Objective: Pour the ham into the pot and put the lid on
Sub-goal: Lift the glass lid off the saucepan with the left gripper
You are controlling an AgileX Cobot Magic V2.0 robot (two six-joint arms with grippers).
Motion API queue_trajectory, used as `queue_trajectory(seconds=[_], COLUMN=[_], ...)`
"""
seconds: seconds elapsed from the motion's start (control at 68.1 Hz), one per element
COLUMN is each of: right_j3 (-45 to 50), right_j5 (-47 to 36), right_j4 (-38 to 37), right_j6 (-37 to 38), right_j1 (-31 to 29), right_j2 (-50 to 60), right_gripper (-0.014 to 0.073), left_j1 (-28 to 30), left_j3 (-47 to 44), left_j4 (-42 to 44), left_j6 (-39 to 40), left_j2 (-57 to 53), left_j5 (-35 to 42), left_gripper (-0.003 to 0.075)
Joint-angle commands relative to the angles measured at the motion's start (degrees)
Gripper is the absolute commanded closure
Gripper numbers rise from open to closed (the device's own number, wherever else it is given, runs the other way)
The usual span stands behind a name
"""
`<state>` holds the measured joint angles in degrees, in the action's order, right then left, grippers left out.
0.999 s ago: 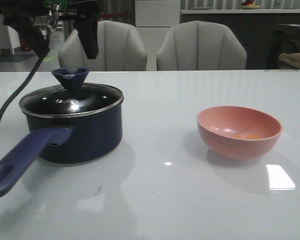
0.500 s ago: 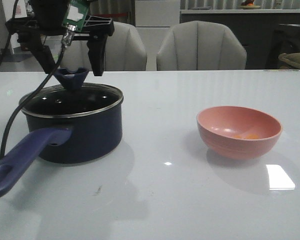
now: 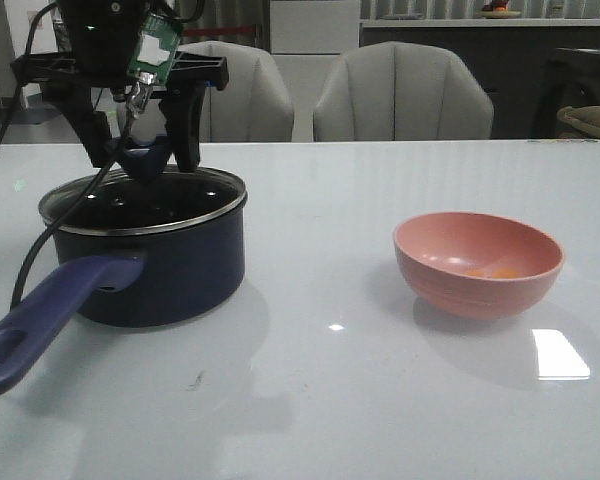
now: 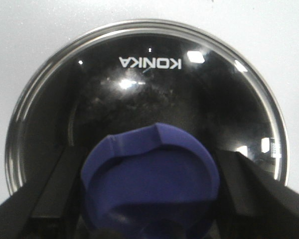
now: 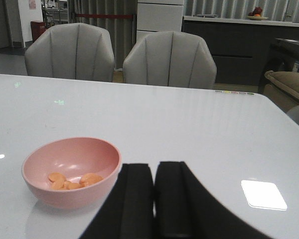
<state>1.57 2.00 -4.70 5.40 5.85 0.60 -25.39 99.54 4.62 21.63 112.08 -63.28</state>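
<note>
- Pot (image 3: 165, 265): dark navy saucepan on the left side of the white counter (image 3: 330, 400), long purple-blue handle angled toward the camera and to the left. Inside hidden from the front; through the glass in the left wrist view only black shows.
- Lid (image 4: 144, 74): domed glass with steel rim, seated level on the pot's rim, "KONKA" printed on the glass. Its dark blue flared knob (image 4: 152, 179) sits at the centre.
- Pink bowl (image 3: 478, 263): on the right side of the counter, well apart from the pot, upright. Ham (image 5: 72, 180): a few small flat orange-yellow pieces lying together on the bowl's bottom.
- Left gripper (image 3: 145, 150): above the lid, pointing down. Jaws spread apart, one black finger on each side of the knob, at knob height. Wrist view shows the fingers flanking the knob closely; whether they touch it I cannot tell. Nothing lifted.
- Right gripper (image 5: 154, 199): held back from the bowl, out of the front view, pointing forward with the bowl ahead and to its left. Jaws closed together, only a thin seam between the two black fingers, empty, not touching the bowl.
- Two grey chairs (image 3: 400, 95) behind the far edge of the counter.
</note>
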Motion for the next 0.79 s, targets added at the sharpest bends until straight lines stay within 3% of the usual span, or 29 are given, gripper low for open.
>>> queue_trajectory(seconds=[0.0,0.309,0.441,0.544,0.779], right_j3=[-0.3,-0.3,-0.3,-0.3,-0.3], right_j5=[-5.1,-5.1,-5.1,-5.1,-5.1], right_j4=[-0.3,-0.3,-0.3,-0.3,-0.3], right_j6=[0.0,0.0,0.0,0.0,0.0], right_j1=[-0.3,-0.3,-0.3,-0.3,-0.3], right_j2=[1.2,1.2,1.2,1.2,1.2], right_gripper=[0.0427,0.0427,0.0427,0.0427,0.0427], left_j1=[0.1,0.1,0.1,0.8,10.2], left_j3=[3.6,8.7,8.7,8.4,1.4], left_j4=[0.2,0.5,1.8,6.3,7.0], left_j6=[0.6,0.0,-6.6,-7.4,-10.2], left_j2=[-2.9,-5.4,-8.3,-10.8,-17.3], left_j5=[0.9,-1.7,-3.8,-5.5,-4.2], left_gripper=[0.0352,0.0352,0.0353,0.0356,0.0356])
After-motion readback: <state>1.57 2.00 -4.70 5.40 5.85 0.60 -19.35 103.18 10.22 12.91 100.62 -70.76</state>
